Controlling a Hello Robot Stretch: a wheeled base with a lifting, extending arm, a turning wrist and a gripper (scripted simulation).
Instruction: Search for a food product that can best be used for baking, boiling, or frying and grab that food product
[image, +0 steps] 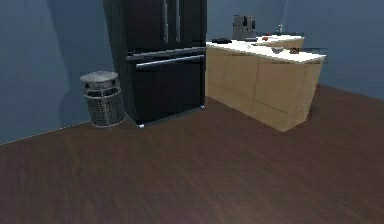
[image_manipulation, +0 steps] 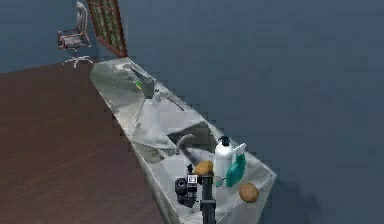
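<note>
Gripper (image_manipulation: 182, 190) at counter (image_manipulation: 160, 118) edge; grip and load cannot be told. Brown potato (image_manipulation: 248, 191) at its three o'clock.

- orange-brown lump (image_manipulation: 248, 191): rounded, potato-like in shape and colour; lies on the grey sink counter (image_manipulation: 150, 115) near its corner at the arm side view's lower right, just beside a white-and-green bottle (image_manipulation: 230, 160).
- second lump (image_manipulation: 204, 167): similar colour, partly hidden; same counter, on the bottle's other side.
</note>
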